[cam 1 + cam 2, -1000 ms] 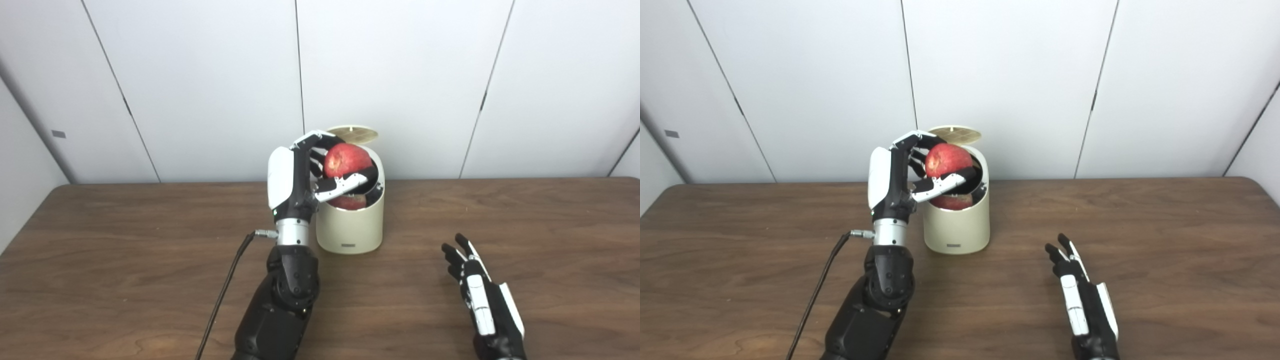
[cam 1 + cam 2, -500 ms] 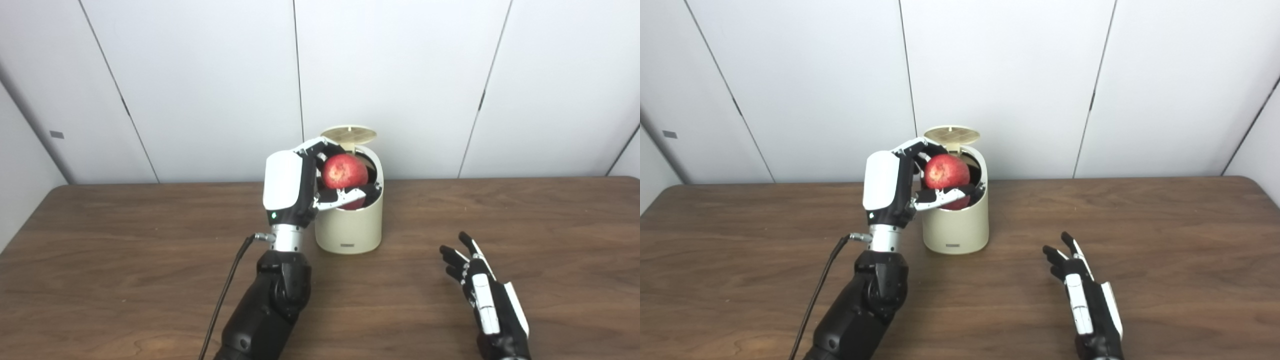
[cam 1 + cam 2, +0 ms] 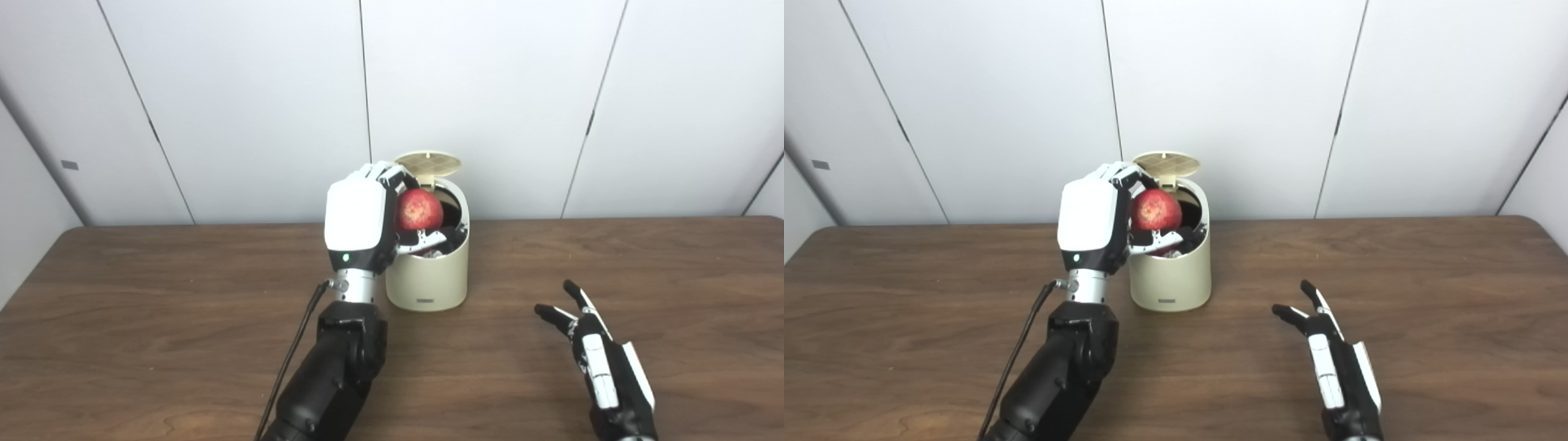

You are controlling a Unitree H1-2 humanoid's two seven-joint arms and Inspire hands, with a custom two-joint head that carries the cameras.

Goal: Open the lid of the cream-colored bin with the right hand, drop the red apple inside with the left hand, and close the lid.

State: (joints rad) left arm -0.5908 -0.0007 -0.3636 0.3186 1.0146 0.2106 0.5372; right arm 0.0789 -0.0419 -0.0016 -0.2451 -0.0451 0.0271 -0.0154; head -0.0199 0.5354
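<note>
Nearest me, the R hand [image 3: 603, 361] is lying low over the wooden table [image 3: 153, 318], palm side turned inward, fingers [image 3: 574, 291] spread apart and gripping nothing; it's sitting well apart from the bin, off to the R of it. Next, the L arm is rising from the bottom edge w/ a black cable [image 3: 291, 361] trailing along it down toward the table edge. Farther back, the L hand [image 3: 361, 223] is standing upright just beside the cream-colored bin [image 3: 429, 282], its white back facing me, green light glowing near the wrist. Its fingers are curled around the red apple [image 3: 419, 209], thumb underneath, but it's starting to open. Apple is sitting right at the bin's mouth, lower part dipping below the rim, top part showing above it. Can't tell whether it's touching the bin's inner wall. Behind that, the lid [image 3: 429, 162] is standing tipped up at the back of the bin, underside facing forward. Beyond everything, pale wall panels [image 3: 245, 92] are closing off the scene.
</note>
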